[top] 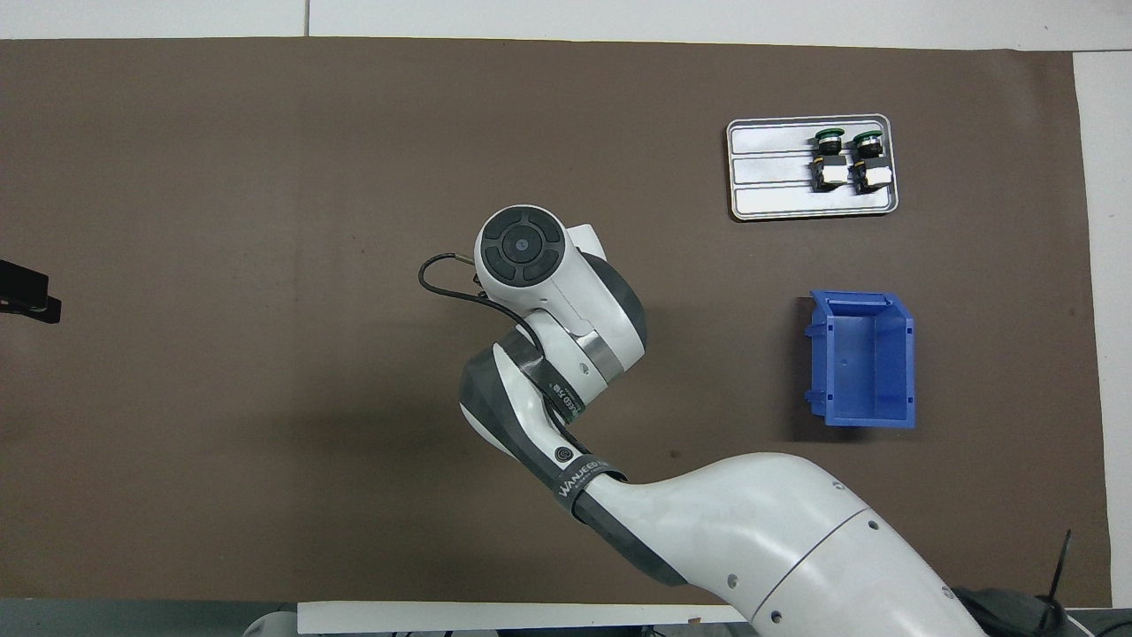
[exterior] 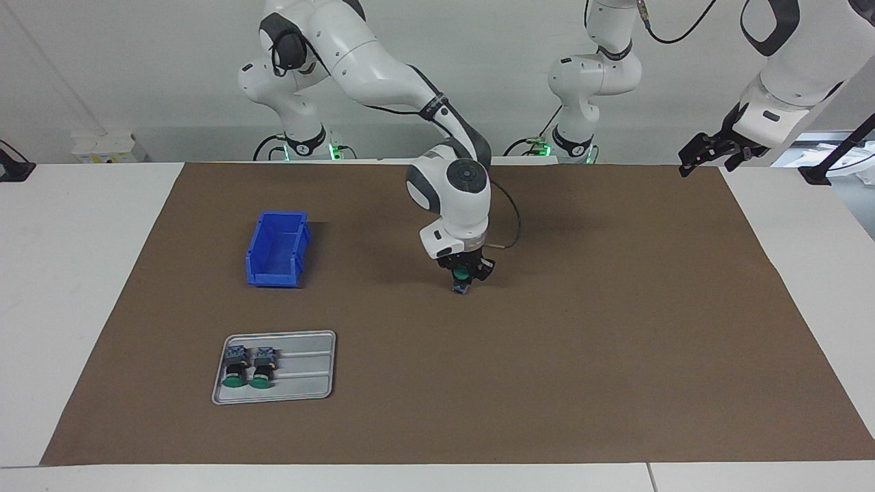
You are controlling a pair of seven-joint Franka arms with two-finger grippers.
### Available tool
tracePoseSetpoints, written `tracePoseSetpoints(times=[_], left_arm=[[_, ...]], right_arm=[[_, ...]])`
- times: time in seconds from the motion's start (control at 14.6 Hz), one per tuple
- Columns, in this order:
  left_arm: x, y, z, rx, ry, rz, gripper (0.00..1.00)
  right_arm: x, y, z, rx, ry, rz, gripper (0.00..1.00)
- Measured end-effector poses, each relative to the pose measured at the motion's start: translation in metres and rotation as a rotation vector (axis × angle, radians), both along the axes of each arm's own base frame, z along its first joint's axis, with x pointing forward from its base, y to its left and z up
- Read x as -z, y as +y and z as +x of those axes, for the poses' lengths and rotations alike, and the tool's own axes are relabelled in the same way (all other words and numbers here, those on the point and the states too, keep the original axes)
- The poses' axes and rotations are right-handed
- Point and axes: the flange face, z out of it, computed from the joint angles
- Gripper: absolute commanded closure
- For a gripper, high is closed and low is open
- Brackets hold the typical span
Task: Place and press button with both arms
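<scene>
the right gripper (exterior: 465,273) stood low over the middle of the brown mat (exterior: 615,355), its fingers closing on the button (exterior: 463,279), whose green cap showed between the fingertips with the blue-grey base just below them, at or very near the mat's surface. in the overhead view the arm's wrist hid both gripper and button. the step in hand looked like the picking up: the gripper was just closing on the button at the mat's centre, well away from every edge. the next move seemed to call for closing the grip and lifting the button off the mat. the button's long axis ran roughly upright, base down, though the cap appeared to face somewhat toward the camera across the table, so a slight tilt could not be ruled out. the left gripper (exterior: 711,154) waited in the air above the mat's corner nearest the left arm's base, fingers spread wide and holding nothing. toward the right arm's end of the mat, a grey tray (exterior: 301,389) near the edge farthest from the robots carried two more buttons (exterior: 249,367) lying on their sides, caps pointing away from the robots, and a blue bin (exterior: 277,249) sat nearer to the robots than the tray.
</scene>
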Motion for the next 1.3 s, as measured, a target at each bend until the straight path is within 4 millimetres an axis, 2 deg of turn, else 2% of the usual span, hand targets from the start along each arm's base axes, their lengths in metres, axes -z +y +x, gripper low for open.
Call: tracePoseSetpoints(times=[0.14, 0.21, 0.27, 0.41, 0.48, 0.68, 0.89, 1.03, 1.09, 1.3], left_arm=[[-0.001, 0.0, 0.0, -0.001, -0.002, 0.0, 0.0], [-0.001, 0.001, 0.001, -0.002, -0.005, 0.0, 0.0], [-0.002, 0.001, 0.001, -0.003, -0.013, 0.0, 0.0], [-0.003, 0.001, 0.003, -0.003, -0.028, 0.0, 0.0], [-0.003, 0.001, 0.004, -0.002, -0.034, 0.0, 0.0], [-0.003, 0.0, 0.004, -0.001, -0.038, 0.0, 0.0], [-0.003, -0.001, 0.004, -0.001, -0.038, -0.012, 0.0], [-0.003, -0.002, 0.004, -0.001, -0.038, -0.022, 0.0], [-0.003, -0.002, 0.004, -0.002, -0.038, -0.022, 0.0], [-0.003, -0.002, 0.004, -0.002, -0.037, -0.023, 0.0]], right_arm=[[-0.025, -0.014, 0.009, -0.106, 0.004, -0.011, 1.0], [-0.04, -0.031, 0.017, -0.149, 0.006, -0.016, 1.0], [-0.057, -0.058, 0.026, -0.196, 0.013, -0.022, 1.0], [-0.086, -0.131, 0.036, -0.286, 0.029, -0.029, 1.0], [-0.097, -0.171, 0.035, -0.324, 0.035, -0.029, 1.0], [-0.118, -0.284, 0.011, -0.44, 0.054, -0.024, 1.0], [-0.12, -0.359, -0.021, -0.52, 0.072, -0.014, 1.0], [-0.116, -0.392, -0.035, -0.548, 0.075, -0.008, 1.0], [-0.111, -0.401, -0.04, -0.553, 0.069, -0.008, 1.0], [-0.084, -0.403, -0.056, -0.563, 0.053, -0.012, 1.0]])
